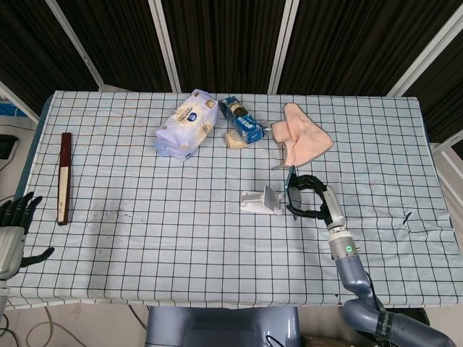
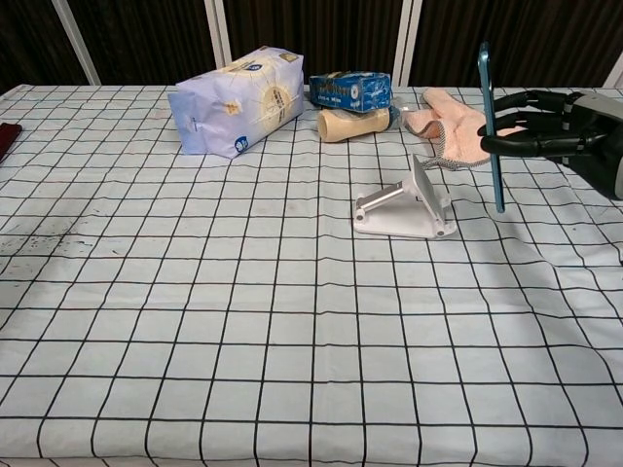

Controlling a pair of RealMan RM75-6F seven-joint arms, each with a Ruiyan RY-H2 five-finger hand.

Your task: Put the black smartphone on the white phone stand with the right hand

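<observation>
The dark fingers [image 2: 521, 122] of the right hand [image 2: 555, 122] were curled around the black smartphone [image 2: 490, 126], pinching it upright and nearly edge-on in the chest view, raised above the table just right of the white phone stand [image 2: 404, 204] and not touching it. The stand's sloped back faced the phone, with its ledge low on the cloth. The likely trouble: a phone held this steeply could strike the stand's top edge and push the light stand along the cloth, or miss the ledge and slide off when let go. The left hand [image 1: 13, 224] hung off the near left edge, fingers apart, holding nothing. The table wore a white cloth with a black grid [image 1: 181, 238]; dark slatted panels [image 1: 217, 36] closed the room behind the far edge.
</observation>
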